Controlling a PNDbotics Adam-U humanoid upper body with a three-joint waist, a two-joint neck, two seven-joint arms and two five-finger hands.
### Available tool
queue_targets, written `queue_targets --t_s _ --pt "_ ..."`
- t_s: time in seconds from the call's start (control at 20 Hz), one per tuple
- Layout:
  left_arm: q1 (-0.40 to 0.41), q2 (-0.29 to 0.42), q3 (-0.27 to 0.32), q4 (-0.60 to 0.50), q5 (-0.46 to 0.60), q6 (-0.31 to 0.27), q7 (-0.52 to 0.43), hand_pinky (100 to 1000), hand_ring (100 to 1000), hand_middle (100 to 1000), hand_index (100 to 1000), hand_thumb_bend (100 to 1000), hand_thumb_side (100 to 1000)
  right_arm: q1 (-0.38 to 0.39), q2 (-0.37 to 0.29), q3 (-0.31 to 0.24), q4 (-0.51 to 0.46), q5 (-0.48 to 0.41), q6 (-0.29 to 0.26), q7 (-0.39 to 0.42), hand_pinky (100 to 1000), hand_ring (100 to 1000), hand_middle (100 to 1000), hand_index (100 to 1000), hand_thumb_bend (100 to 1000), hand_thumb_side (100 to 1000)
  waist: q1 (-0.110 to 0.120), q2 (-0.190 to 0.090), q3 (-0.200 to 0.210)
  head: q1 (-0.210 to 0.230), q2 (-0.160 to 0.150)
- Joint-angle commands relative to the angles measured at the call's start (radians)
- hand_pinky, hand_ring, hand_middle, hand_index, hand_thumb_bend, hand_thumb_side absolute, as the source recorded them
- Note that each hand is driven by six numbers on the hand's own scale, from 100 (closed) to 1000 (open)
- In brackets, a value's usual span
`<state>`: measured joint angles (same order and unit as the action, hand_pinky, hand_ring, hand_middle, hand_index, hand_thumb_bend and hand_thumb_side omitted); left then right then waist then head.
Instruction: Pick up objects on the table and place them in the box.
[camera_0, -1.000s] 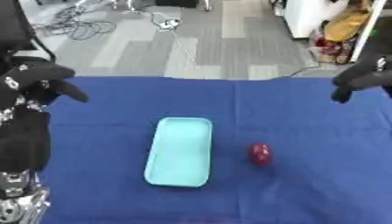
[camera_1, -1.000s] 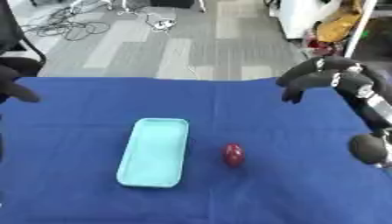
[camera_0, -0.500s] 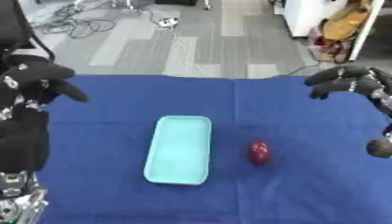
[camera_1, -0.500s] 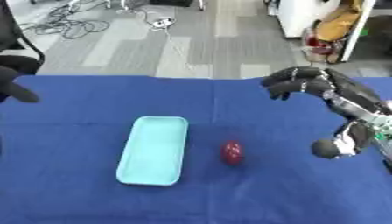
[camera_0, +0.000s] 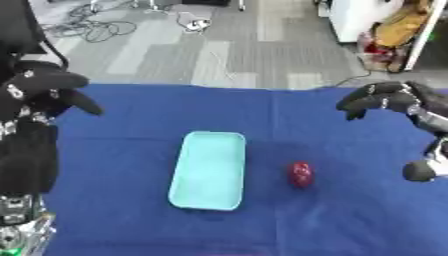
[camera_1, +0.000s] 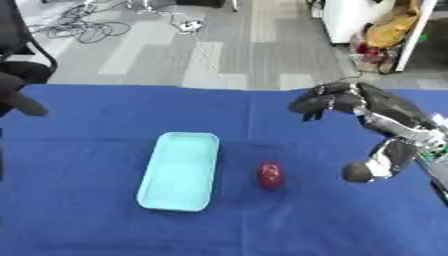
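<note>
A small dark red object (camera_1: 269, 175) lies on the blue tablecloth (camera_1: 105, 230), just right of a shallow light turquoise box (camera_1: 180, 170). My right hand (camera_1: 350, 102) hovers above and to the right of the red object, palm down, with the fingers curved forward and the thumb (camera_1: 376, 165) hanging below; it holds nothing. My left hand (camera_0: 44, 87) stays at the left edge, far from both, fingers relaxed and empty.
The cloth's far edge borders a grey floor with cables (camera_0: 96, 30). A white cabinet and yellow and red items (camera_0: 394, 30) stand at the back right. My left arm (camera_0: 22, 165) fills the lower left corner.
My right hand has come in from the right edge toward the middle, moving left and lower over the cloth. The red object, the box and my left hand have not moved.
</note>
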<state>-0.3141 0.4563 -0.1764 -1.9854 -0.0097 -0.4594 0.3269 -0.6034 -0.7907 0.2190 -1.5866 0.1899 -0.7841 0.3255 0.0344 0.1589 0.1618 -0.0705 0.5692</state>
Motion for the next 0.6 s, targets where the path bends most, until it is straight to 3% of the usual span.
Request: queue_targets --t_s 0.05,0.6 --pt "-0.019 0.010 0.001 -0.015 0.007 -0.001 -0.005 450 487 607 728 449 800 -0.031 -0.008 -0.016 0.015 -0.003 -0.123 0.117 488 590 743 883 617 998 -0.002 -0.010 0.005 0.005 -0.016" --pt "-0.040 -0.001 -0.001 -0.015 0.016 -0.001 -0.012 453 488 608 729 445 795 -0.040 0.015 -0.021 0.082 0.105 -0.123 0.022 483 580 712 860 633 960 -0.006 -0.004 0.029 0.017 -0.029"
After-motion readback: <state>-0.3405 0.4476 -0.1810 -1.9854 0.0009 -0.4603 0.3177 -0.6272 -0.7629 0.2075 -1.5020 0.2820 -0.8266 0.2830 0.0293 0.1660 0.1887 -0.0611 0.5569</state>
